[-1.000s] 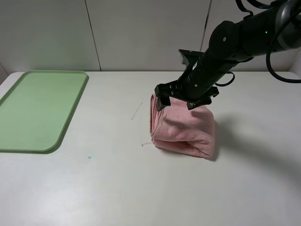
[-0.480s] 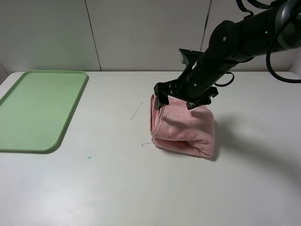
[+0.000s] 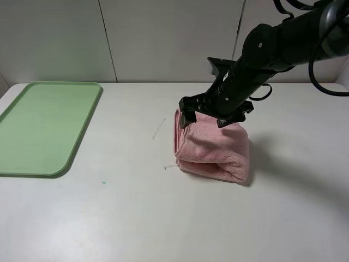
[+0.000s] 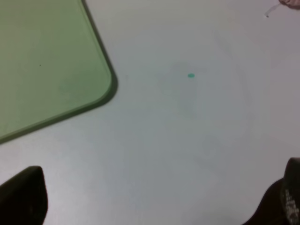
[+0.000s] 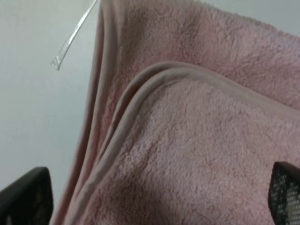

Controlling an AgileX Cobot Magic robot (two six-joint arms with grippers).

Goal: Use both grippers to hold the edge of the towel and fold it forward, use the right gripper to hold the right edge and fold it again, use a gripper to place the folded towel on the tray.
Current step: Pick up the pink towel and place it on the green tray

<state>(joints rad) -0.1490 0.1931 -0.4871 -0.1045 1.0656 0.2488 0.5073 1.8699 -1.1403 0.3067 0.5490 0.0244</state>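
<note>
Towel [image 3: 215, 150] folded, directly beneath spread right hand [image 3: 205, 120].

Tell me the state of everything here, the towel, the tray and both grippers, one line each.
towel: folded into a thick bundle, lying on the table.
tray: bare, nothing on it.
right gripper: open, right over the towel, gripping nothing.
left gripper: open, above bare table by the tray's corner.

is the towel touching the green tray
Apart: the exterior high view shows a wide stretch of white table between the towel and the tray.
</note>
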